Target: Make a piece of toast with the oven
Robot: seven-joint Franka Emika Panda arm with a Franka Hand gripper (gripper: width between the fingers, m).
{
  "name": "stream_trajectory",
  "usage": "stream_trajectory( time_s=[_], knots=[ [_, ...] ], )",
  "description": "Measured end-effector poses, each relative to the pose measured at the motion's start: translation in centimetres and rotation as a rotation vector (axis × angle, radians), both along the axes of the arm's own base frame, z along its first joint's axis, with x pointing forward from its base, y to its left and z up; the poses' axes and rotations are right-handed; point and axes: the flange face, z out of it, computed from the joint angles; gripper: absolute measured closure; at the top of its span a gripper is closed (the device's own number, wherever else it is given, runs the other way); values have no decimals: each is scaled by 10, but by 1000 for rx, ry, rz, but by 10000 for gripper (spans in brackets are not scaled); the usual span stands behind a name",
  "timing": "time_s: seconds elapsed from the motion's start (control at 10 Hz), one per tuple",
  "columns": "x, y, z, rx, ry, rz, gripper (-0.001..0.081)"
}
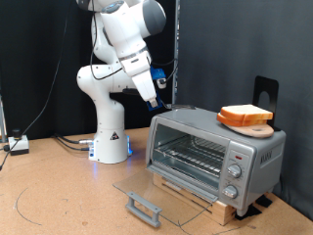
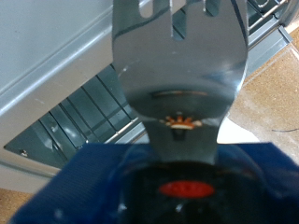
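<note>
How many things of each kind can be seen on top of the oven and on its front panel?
Bread slices on the oven top: 2
Wooden board under the bread: 1
Knobs on the front panel: 2
Total: 5

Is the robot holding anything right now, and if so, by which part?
The gripper holds a metal utensil. The end effector hangs above the oven, whose door is open; the toast lies on top.

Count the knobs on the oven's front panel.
2 knobs, stacked in a column on the oven panel at the exterior view's right: top and bottom. The wrist view shows none.
</note>
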Motion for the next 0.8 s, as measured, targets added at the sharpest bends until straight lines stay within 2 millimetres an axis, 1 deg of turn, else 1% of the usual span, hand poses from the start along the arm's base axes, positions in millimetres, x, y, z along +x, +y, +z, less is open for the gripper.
stream_trajectory(
  time_s=[0.3, 0.6, 0.8],
  knots=[
    [4, 8, -3, -30, -26, 8, 410],
    [7, 26, -13, -34, 2, 49, 410],
    [13, 39, -18, -25, 12, 41, 410]
  ],
)
